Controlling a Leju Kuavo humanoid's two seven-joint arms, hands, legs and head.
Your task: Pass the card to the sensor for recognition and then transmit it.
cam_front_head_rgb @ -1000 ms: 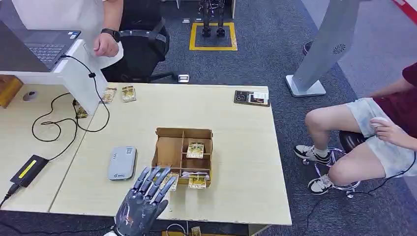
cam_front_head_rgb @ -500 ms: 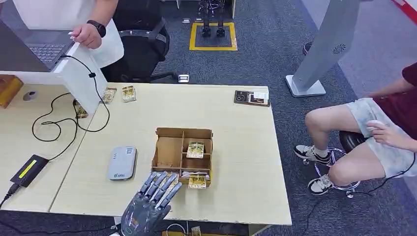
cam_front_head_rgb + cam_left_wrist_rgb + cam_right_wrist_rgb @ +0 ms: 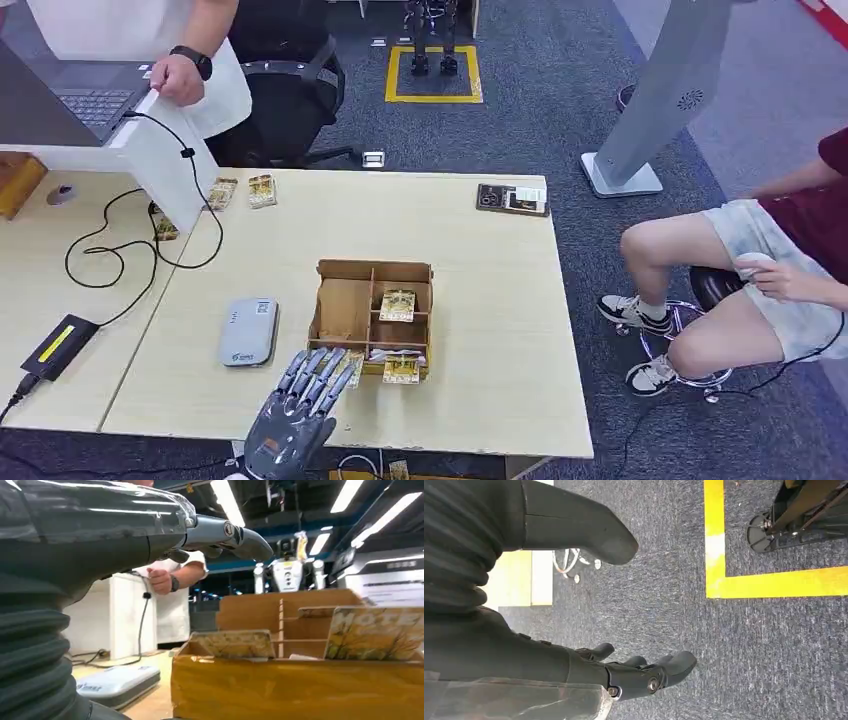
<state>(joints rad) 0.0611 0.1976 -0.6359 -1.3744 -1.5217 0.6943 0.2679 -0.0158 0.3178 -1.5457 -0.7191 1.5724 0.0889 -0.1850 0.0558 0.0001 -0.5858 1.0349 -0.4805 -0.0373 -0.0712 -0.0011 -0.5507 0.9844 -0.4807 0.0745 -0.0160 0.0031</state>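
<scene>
Left hand (image 3: 300,405), fingers spread and empty, reaches for the card (image 3: 349,367) at the box's (image 3: 345,305) seven o'clock corner; pinching comes next.

Head high above table (image 3: 480,300); wrists low.

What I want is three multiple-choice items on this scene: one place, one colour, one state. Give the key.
1. Where is the grey card reader?
A) on the table, left of the wooden box
B) inside the box
C) on the floor

2. The floor tape is:
A) red
B) yellow
C) white

3. The left robot hand:
A) grips a card
B) presses the reader
C) holds nothing, fingers spread

Key: 1A, it lies on the table beside the box; 2B, it forms a yellow square outline; 3C, the fingers are apart with nothing in them.
</scene>
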